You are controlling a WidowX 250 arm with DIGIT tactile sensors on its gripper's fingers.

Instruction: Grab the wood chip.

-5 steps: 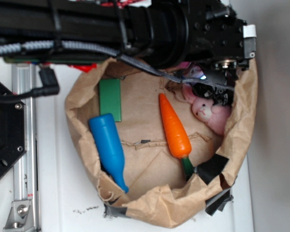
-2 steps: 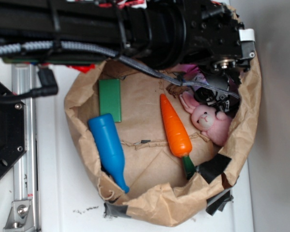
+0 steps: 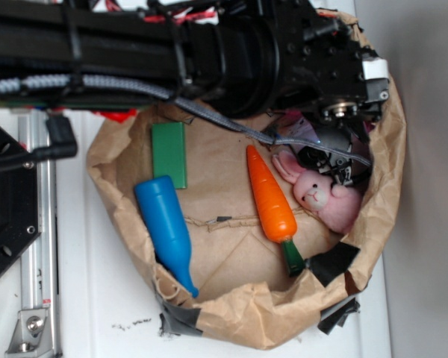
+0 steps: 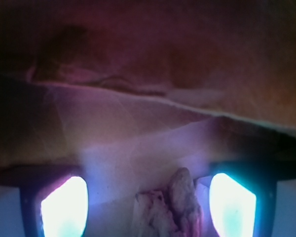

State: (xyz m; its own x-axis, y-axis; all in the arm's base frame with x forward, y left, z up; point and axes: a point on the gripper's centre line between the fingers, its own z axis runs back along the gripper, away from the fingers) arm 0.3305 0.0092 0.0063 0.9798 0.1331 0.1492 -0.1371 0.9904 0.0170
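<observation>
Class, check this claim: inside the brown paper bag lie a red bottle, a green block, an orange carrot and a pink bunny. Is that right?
Not quite: the bottle is blue, not red, as the exterior view shows. The rest holds: the green block, orange carrot and pink bunny lie inside the brown paper bag.

No lettering, label, brand mark or number can be read in either view; the black marks on the white table (image 3: 127,326) are too small to make out.

You're looking at a bulky black arm (image 3: 231,52) with a grey braided cable (image 3: 75,80), small screws and a white tag (image 3: 375,68)
</observation>
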